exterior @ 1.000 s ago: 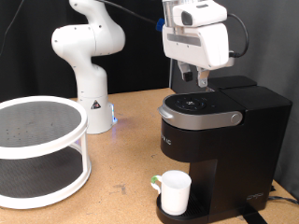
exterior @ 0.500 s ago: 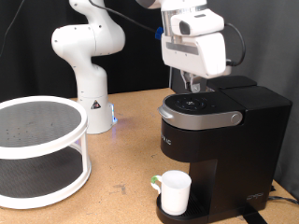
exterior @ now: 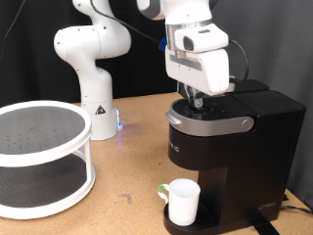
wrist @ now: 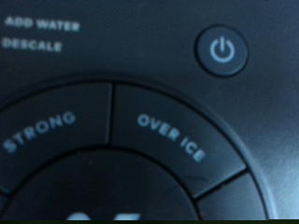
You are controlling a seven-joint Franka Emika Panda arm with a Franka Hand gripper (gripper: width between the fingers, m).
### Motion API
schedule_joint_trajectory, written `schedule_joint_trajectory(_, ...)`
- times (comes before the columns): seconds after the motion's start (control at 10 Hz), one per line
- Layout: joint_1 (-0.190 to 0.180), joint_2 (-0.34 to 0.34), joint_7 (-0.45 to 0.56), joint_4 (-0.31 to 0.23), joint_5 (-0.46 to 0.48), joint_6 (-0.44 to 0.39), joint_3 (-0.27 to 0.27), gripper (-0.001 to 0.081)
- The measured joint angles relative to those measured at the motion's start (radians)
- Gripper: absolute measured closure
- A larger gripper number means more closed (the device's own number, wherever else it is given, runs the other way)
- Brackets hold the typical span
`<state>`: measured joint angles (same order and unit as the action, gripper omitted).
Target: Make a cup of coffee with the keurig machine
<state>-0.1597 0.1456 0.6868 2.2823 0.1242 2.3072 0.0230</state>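
The black keurig machine (exterior: 230,147) stands at the exterior view's right with its lid shut. The white cup (exterior: 182,201) sits on the drip tray under the spout. My gripper (exterior: 196,101) hangs straight down just above the machine's top button panel, at or very near its surface. The fingers are mostly hidden behind the white hand. The wrist view shows only the panel up close: the power button (wrist: 222,49) and the "STRONG" (wrist: 41,131) and "OVER ICE" (wrist: 171,137) buttons. No fingers show in it.
A white two-tier round rack (exterior: 39,157) stands at the exterior view's left. My own white robot base (exterior: 93,59) stands at the back. The wooden table (exterior: 127,186) lies between them.
The gripper has moved down and to the exterior view's left, from above the machine's back to just over the button panel. The cup and machine have not moved.
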Motion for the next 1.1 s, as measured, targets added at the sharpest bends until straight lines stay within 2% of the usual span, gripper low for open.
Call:
schedule_joint_trajectory(0.4, 0.004, -0.014, -0.012, -0.007, 0.002, 0.0, -0.001, 0.0805)
schedule_joint_trajectory(0.8, 0.009, -0.048, -0.032, -0.067, 0.011, -0.108, -0.011, 0.0805)
schedule_joint_trajectory(1.1, 0.013, -0.065, -0.033, -0.093, 0.032, -0.146, -0.015, 0.0805)
